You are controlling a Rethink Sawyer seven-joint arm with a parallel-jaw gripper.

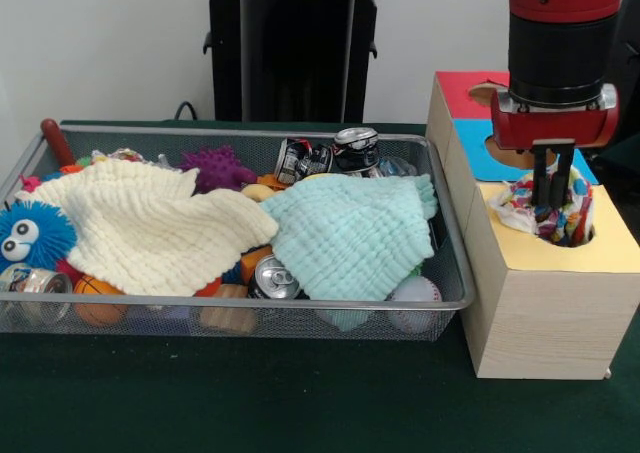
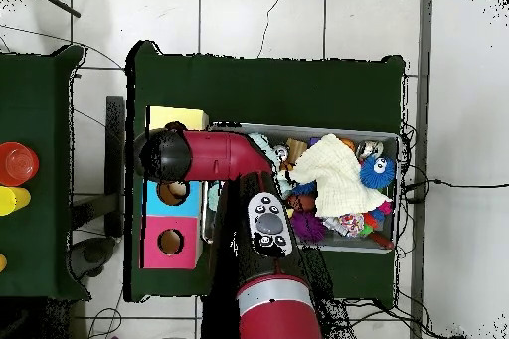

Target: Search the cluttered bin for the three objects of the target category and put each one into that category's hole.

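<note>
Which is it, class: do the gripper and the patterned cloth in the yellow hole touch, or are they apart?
Touching. In the front view the gripper has its fingertips sunk into the patterned cloth bunched in the yellow hole.

My bench (image 1: 300,413) is covered in dark green cloth. Behind it stands a plain white wall (image 1: 100,43). From above, the floor (image 2: 298,17) shows pale tiles with dark seams, and thin black cables (image 2: 270,12) trail across it. Off to one side, a second green table (image 2: 40,106) carries a red cup (image 2: 17,164) and a yellow one (image 2: 12,199).
</note>
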